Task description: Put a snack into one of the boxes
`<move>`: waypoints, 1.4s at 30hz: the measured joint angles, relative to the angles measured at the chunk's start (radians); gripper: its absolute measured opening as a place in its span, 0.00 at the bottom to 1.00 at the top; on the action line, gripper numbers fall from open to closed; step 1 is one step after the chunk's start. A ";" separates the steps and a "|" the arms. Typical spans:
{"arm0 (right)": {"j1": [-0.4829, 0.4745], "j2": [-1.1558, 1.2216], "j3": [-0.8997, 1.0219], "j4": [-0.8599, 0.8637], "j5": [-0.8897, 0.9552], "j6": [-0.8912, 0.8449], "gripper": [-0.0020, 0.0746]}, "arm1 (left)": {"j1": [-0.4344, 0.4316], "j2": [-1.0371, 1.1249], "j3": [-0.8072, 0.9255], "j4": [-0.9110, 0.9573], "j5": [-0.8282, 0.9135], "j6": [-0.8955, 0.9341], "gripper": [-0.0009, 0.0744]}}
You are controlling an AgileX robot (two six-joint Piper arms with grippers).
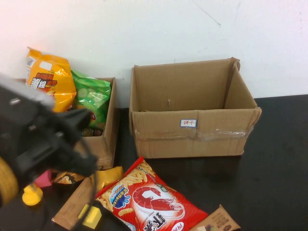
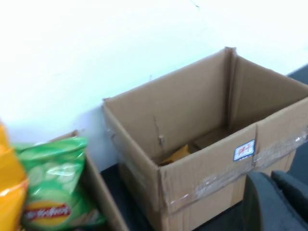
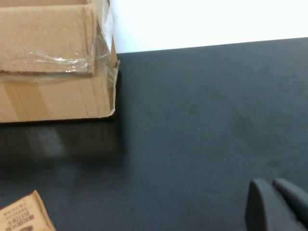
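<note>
A large open cardboard box [image 1: 192, 120] stands at the middle back, with a small yellow packet [image 2: 178, 155] on its floor. A smaller box [image 1: 108, 139] at the left holds an orange bag [image 1: 50, 79] and a green bag [image 1: 91, 96]. A red shrimp-chip bag [image 1: 149, 202] lies in front. My left arm [image 1: 43, 139] is raised at the left, above the loose snacks. My left gripper [image 2: 272, 202] is shut and empty, facing the large box. My right gripper [image 3: 274, 204] is shut and empty over bare table, right of the large box [image 3: 53, 62].
A brown snack packet [image 1: 216, 224] lies at the front right and shows in the right wrist view [image 3: 24, 216]. Yellow and brown packets [image 1: 103, 178] and a yellow object [image 1: 32, 195] lie at the front left. A white wall stands behind the black table [image 1: 279, 168].
</note>
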State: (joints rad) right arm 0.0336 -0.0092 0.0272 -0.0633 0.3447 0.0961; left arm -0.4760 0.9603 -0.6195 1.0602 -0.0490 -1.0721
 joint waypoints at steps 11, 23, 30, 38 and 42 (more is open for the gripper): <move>0.000 0.000 0.000 0.000 0.000 0.000 0.02 | 0.000 -0.427 0.222 -0.119 0.168 0.000 0.01; 0.000 0.000 0.000 0.000 0.000 0.000 0.02 | 0.320 -0.879 0.528 -0.981 0.173 0.846 0.01; 0.000 0.000 0.000 0.000 0.000 0.000 0.02 | 0.581 -0.969 0.645 -1.120 0.179 0.881 0.01; 0.000 0.000 0.000 0.000 0.000 0.000 0.02 | 0.637 -0.969 0.645 -1.146 0.357 1.022 0.01; 0.000 0.000 0.000 0.000 0.000 0.000 0.02 | 0.602 -0.969 0.643 -1.154 0.368 1.153 0.01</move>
State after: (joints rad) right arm 0.0336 -0.0092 0.0272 -0.0633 0.3447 0.0961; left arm 0.1262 -0.0089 0.0235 -0.0941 0.3190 0.0811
